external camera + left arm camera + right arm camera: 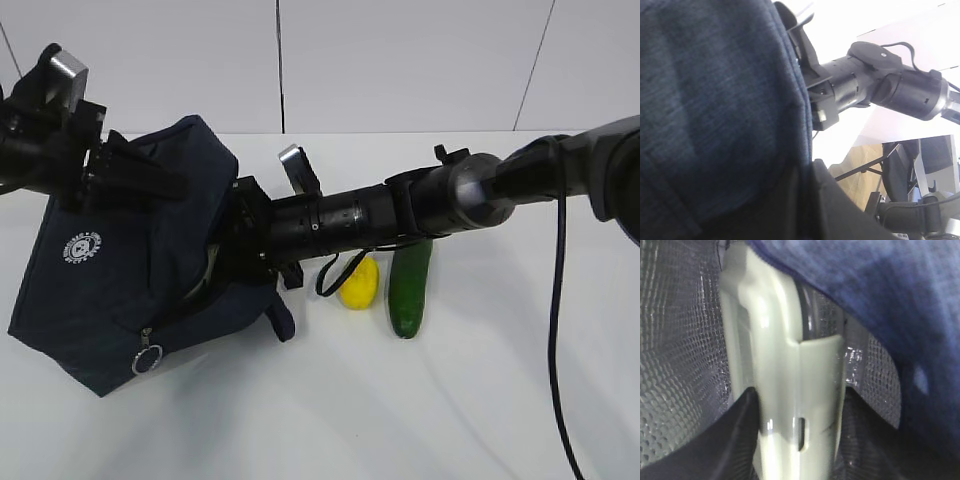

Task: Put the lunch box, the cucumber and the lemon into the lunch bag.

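The right gripper (795, 440) grips the lunch box (790, 390) inside the lunch bag (110, 290); if the left gripper (120, 170), pinching the bag's 12 o'clock edge, slips, the bag could flop shut.

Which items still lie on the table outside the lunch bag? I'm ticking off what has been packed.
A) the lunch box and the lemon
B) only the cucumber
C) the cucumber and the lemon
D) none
C: the lemon and the cucumber lie side by side on the table, while the lunch box is inside the lunch bag, between the right gripper's fingers.
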